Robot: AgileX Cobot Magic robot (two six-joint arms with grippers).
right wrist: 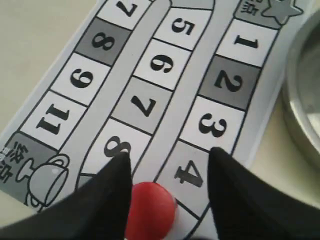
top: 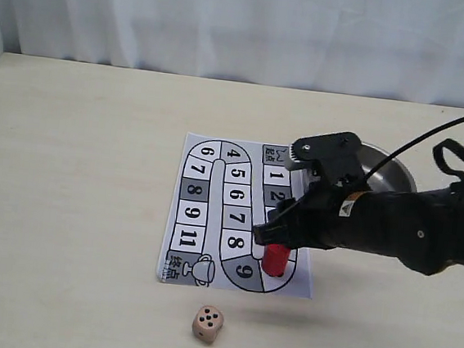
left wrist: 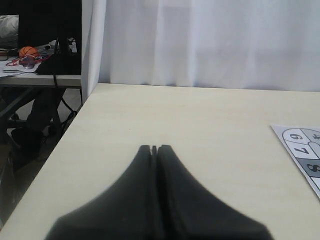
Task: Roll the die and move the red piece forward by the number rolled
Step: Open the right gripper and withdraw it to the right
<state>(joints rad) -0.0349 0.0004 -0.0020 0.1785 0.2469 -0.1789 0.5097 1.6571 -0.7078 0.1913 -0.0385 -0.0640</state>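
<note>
The red piece stands upright on the printed number board, on the square just past the 4 near the board's front right corner. My right gripper hovers right over it, open. In the right wrist view the red piece sits between the spread fingers of the right gripper, close against one finger, with a wide gap to the other. The beige die rests on the table in front of the board, several dark pips facing up. My left gripper is shut and empty above bare table, away from both.
A metal bowl sits behind the right arm beside the board; its rim shows in the right wrist view. The board's edge appears in the left wrist view. A white curtain backs the table, whose left edge drops off.
</note>
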